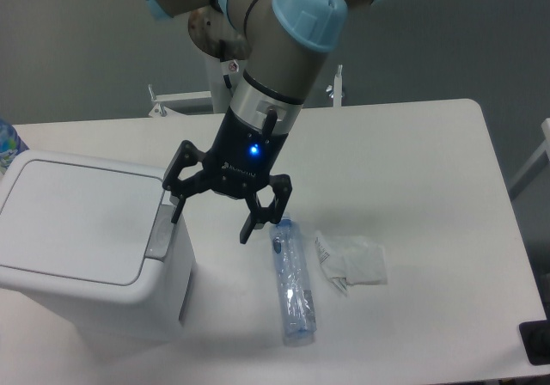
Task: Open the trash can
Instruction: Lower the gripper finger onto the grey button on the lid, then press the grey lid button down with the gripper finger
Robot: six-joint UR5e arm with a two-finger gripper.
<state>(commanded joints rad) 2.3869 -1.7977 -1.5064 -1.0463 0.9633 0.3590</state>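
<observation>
Fixed camera: the trash can [86,247] sits at the table's [430,153] left edge, lid flat and shut, grey push-button tab [160,230] on its right rim. My gripper [211,223] hangs beside that rim, 2 fingers spread apart, nothing held; one fingertip [175,213] is just above the tab. I judge the tab needs a straight downward press, centred. I would keep clear of the plastic bottle [292,282] and crumpled wrapper [352,260] nearby.

To the left of my pincer [212,221] stands the trash can [86,247]; below and right lies a bottle [293,282], with crumpled paper [352,262] further right beside it.
</observation>
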